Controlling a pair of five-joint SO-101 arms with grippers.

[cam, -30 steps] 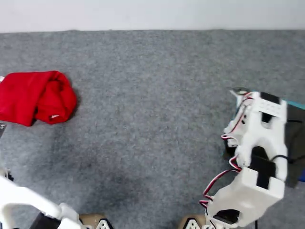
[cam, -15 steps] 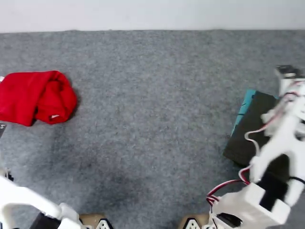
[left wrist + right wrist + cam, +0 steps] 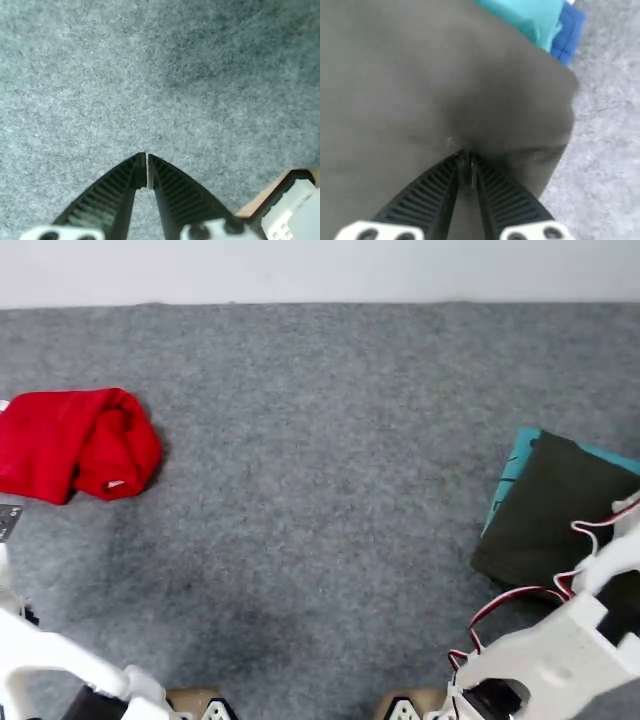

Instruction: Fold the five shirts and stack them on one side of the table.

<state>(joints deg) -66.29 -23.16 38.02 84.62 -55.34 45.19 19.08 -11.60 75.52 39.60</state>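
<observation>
Saw the right arm (image 3: 560,660) pulled back to the lower right corner since a second ago, uncovering the dark shirt (image 3: 560,510); found the red shirt (image 3: 75,445) crumpled and unfolded at the far left edge of the table (image 3: 320,440); noted the left jaws closed tip to tip over bare grey table, holding nothing; at the right edge, found the dark shirt folded atop a teal shirt (image 3: 510,475), a blue shirt (image 3: 572,30) peeking out beside it; noted the right jaws closed, tips pressed onto the dark shirt; could not tell whether cloth was pinched.
</observation>
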